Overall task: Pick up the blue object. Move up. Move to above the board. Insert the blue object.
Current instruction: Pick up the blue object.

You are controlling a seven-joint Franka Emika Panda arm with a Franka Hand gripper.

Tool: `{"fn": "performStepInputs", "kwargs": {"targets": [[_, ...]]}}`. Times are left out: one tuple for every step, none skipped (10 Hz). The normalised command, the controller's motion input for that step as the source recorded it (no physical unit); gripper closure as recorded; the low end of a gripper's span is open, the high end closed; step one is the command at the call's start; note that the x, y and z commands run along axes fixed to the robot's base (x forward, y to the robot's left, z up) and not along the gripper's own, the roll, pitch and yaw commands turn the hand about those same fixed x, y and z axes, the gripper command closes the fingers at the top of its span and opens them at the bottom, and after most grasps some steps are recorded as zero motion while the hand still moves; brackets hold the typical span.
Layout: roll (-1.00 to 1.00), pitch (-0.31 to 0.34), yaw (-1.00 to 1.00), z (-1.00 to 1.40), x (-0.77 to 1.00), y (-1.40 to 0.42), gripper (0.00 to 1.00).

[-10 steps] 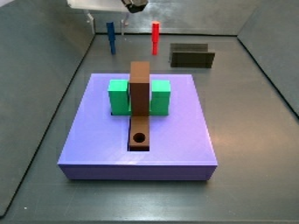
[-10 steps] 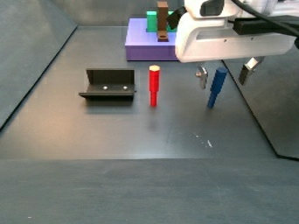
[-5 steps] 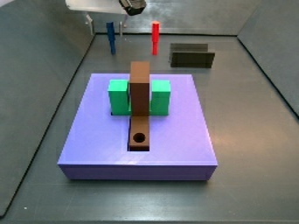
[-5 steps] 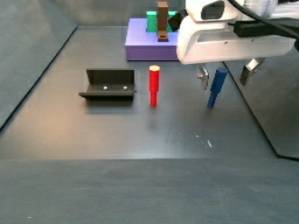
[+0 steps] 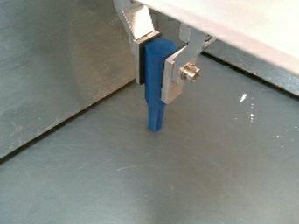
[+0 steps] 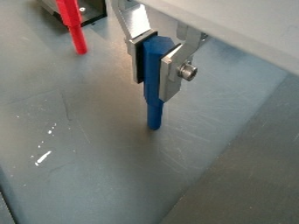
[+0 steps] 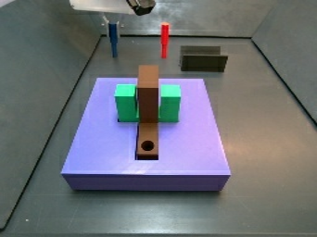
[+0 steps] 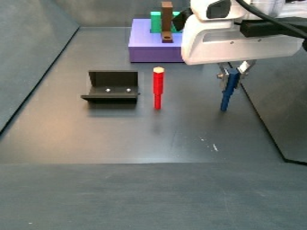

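Wrist views. My gripper (image 5: pixel 159 59) is closed on the blue object (image 5: pixel 156 96); in both wrist views the silver fingers (image 6: pixel 176 72) press its upper part from two sides, pads flat against it. The blue object hangs upright, its lower end at the grey floor (image 5: pixel 222 166); I cannot tell whether it touches the floor or is just clear of it. A screw head shows on the nearer finger plate. In a wrist view the red peg (image 6: pixel 73 24) stands apart from the blue object (image 6: pixel 152 96), blurred at the frame edge. No writing or labels readable on the fingers or the peg.

Side view, from the board end. My gripper (image 7: pixel 113 20) is at the far end of the floor, mostly cut off by the frame. The blue object (image 7: pixel 113 38) stands upright below it, the red peg (image 7: pixel 164 40) beside it, the fixture (image 7: pixel 203 59) further along. The board (image 7: pixel 147 106) lies on the purple slab (image 7: pixel 148 139), hole (image 7: pixel 147 146) at the near end, green blocks (image 7: pixel 126 103) on either side. The blue object is well apart from the board.

Side view, opposite end. My gripper (image 8: pixel 232 70) holds the top of the blue object (image 8: pixel 227 92). The red peg (image 8: pixel 157 89) stands between it and the fixture (image 8: pixel 110 87). The purple slab (image 8: pixel 151 47) sits behind. No brand marks legible on the white gripper housing (image 8: pixel 234 40).
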Motion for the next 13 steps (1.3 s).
{"fn": "performStepInputs", "kwargs": {"targets": [[0.0, 0.0, 0.0, 0.0, 0.0, 0.0, 1.0], [0.0, 0.0, 0.0, 0.0, 0.0, 0.0, 1.0], [0.0, 0.0, 0.0, 0.0, 0.0, 0.0, 1.0], [0.0, 0.0, 0.0, 0.0, 0.0, 0.0, 1.0], [0.0, 0.0, 0.0, 0.0, 0.0, 0.0, 1.0], [0.0, 0.0, 0.0, 0.0, 0.0, 0.0, 1.0], [0.0, 0.0, 0.0, 0.0, 0.0, 0.0, 1.0], [0.0, 0.0, 0.0, 0.0, 0.0, 0.0, 1.0], [0.0, 0.0, 0.0, 0.0, 0.0, 0.0, 1.0], [0.0, 0.0, 0.0, 0.0, 0.0, 0.0, 1.0], [0.0, 0.0, 0.0, 0.0, 0.0, 0.0, 1.0], [0.0, 0.0, 0.0, 0.0, 0.0, 0.0, 1.0], [0.0, 0.0, 0.0, 0.0, 0.0, 0.0, 1.0]]}}
